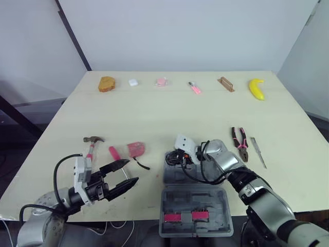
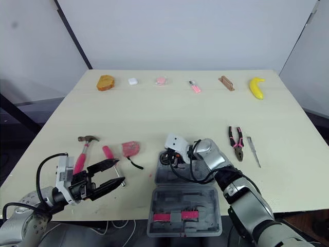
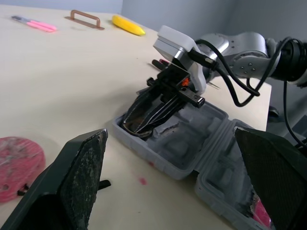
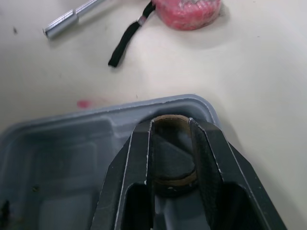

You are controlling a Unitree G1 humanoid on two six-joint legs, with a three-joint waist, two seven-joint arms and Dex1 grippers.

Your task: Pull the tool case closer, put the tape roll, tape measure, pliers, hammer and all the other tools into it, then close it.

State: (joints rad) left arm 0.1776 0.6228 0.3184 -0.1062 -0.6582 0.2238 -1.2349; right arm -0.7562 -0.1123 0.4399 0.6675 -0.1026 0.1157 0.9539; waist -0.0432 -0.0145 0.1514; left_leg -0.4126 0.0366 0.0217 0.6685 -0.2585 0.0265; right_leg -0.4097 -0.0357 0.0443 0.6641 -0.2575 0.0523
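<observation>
Since the tape roll (image 4: 175, 181) belonged in the corner pocket, I had the fingers (image 4: 139, 153) of the right gripper (image 4: 170, 127) pinched narrowly across its ring, low inside the open tool case (image 1: 216, 200) at lower centre. The left gripper (image 1: 132, 171) hovered lower left, spread wide and empty, near the hammer (image 1: 91, 146) and tape measure (image 1: 136, 148). The pliers (image 1: 239, 143) lay right, uncollected.

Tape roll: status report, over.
Right gripper shut on tape roll, low inside open tool case. Left gripper open, empty. Hammer, pliers not yet packed.
</observation>
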